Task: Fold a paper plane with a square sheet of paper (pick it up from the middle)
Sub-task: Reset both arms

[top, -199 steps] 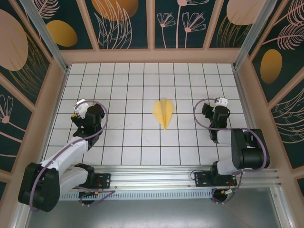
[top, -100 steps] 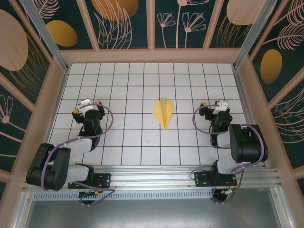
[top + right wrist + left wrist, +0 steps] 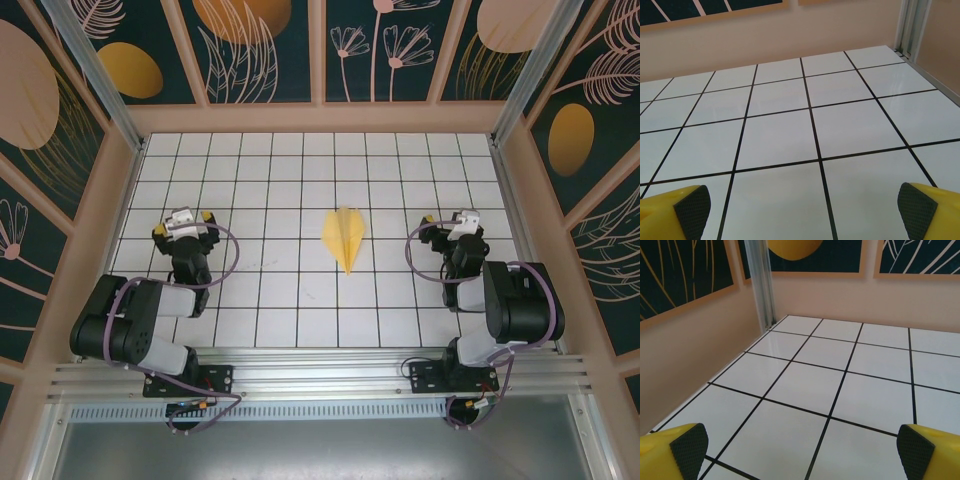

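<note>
lying flat on the gridded worktop (image 3: 280,170), the paper plane (image 3: 345,238) rests between the left gripper (image 3: 186,222) and right gripper (image 3: 462,222), well apart from both, each gaping wide and empty. it looks featherlight, easily creased and slippery; pinching its central ridge seems safest.

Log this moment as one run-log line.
paper plane: folded, lying on table, nose toward near edge | left gripper: open, empty | right gripper: open, empty
</note>
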Robot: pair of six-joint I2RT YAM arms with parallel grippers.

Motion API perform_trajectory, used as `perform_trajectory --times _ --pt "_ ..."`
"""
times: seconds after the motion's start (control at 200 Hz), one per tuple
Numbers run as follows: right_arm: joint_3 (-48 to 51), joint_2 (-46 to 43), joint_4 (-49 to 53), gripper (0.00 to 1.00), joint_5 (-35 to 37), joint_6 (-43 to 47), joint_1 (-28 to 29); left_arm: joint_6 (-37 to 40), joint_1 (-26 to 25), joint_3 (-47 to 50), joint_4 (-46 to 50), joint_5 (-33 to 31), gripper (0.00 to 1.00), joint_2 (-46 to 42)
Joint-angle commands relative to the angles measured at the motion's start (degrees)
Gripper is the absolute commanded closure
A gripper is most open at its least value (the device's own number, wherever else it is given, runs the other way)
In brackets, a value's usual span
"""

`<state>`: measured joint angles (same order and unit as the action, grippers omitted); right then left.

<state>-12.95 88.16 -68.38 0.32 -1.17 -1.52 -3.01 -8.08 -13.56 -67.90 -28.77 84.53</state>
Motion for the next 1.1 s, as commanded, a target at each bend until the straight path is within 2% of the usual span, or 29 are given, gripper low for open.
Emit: perform_trajectory --times 0.0,0.055,0.085,0.14,0.19,0.24,0.32,0.385,1.096 --pt "-0.42 0.15 -2.92 0.01 -0.93 0.31 -0.32 -1.42 2.81 1.15 -5.49 5.7 0.02 -0.18" --pt "-0.47 0.13 -2.99 0.01 -0.97 0.37 -0.27 -1.96 4.29 1.9 -7.75 9.55 0.02 2.74" --pt "-0.48 0.15 -2.98 0.01 -0.98 0.38 -0.3 -1.18 4.45 2.57 -14.35 9.8 0.02 4.85" --pt "-0.42 0.11 -2.99 0.01 -1.02 0.34 -0.34 -1.76 4.56 1.45 -6.55 11.44 0.02 1.94" --pt "-0.42 0.12 -2.99 0.01 -0.93 0.37 -0.33 -1.28 4.74 2.04 -11.31 11.5 0.02 3.83" --pt "-0.42 0.15 -2.99 0.01 -0.96 0.31 -0.36 -1.71 4.78 1.54 -8.11 11.47 0.02 2.75" --pt "-0.45 0.11 -2.97 0.01 -1.0 0.38 -0.34 -1.63 4.74 1.61 -8.66 11.1 0.01 2.83" --pt "-0.49 0.15 -2.98 0.01 -0.94 0.38 -0.33 -2.59 4.74 1.95 -9.65 8.27 0.01 3.04" --pt "-0.45 0.15 -2.94 0.01 -0.94 0.37 -0.38 -2.58 4.74 1.9 -9.27 8.25 0.02 2.92"
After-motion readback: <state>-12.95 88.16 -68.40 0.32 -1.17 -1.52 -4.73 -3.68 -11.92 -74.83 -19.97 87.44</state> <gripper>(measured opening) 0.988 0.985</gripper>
